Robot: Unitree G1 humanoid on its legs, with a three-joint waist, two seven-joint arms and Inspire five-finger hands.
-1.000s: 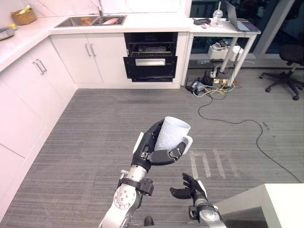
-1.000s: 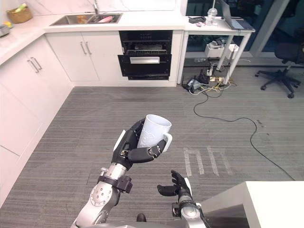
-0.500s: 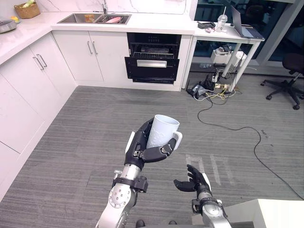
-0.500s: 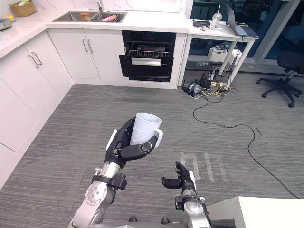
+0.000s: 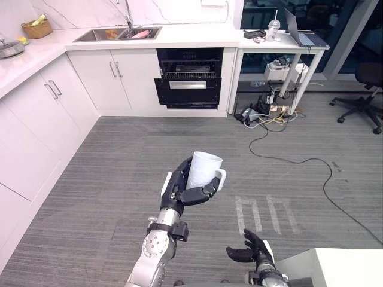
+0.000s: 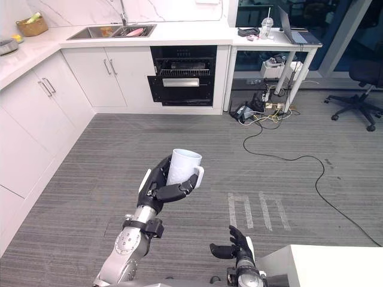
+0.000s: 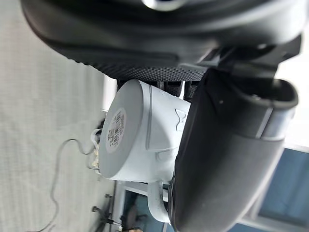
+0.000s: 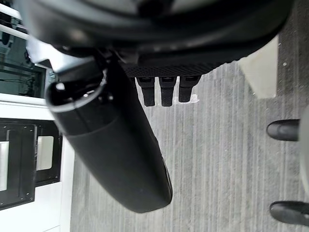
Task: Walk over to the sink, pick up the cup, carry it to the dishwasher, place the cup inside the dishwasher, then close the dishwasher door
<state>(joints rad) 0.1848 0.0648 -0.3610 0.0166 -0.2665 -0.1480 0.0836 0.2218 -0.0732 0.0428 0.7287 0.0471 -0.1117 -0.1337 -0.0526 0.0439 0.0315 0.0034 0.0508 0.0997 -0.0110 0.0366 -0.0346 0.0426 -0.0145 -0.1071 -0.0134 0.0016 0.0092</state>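
Note:
My left hand (image 5: 178, 190) is shut on a white cup (image 5: 203, 170) with a handle, held upright above the grey floor in the middle of the room. In the left wrist view the cup (image 7: 140, 130) shows its base and side between my thumb and fingers. Straight ahead, under the white counter, the black dishwasher (image 5: 188, 81) stands with its door partly open and a rack visible. The sink (image 5: 118, 34) is set in the counter to its left. My right hand (image 5: 251, 252) hangs low near the bottom edge, fingers relaxed and holding nothing.
White cabinets (image 5: 36, 113) run along the left and back. A white desk (image 5: 281, 42) with a laptop stands right of the dishwasher, cables (image 5: 281, 137) trailing across the floor. An office chair (image 5: 365, 89) is far right. A white table corner (image 5: 335, 268) sits at lower right.
The camera has shifted as I walk, and the dishwasher stays ahead. My left hand keeps the cup. My right hand has dropped lower in the picture.

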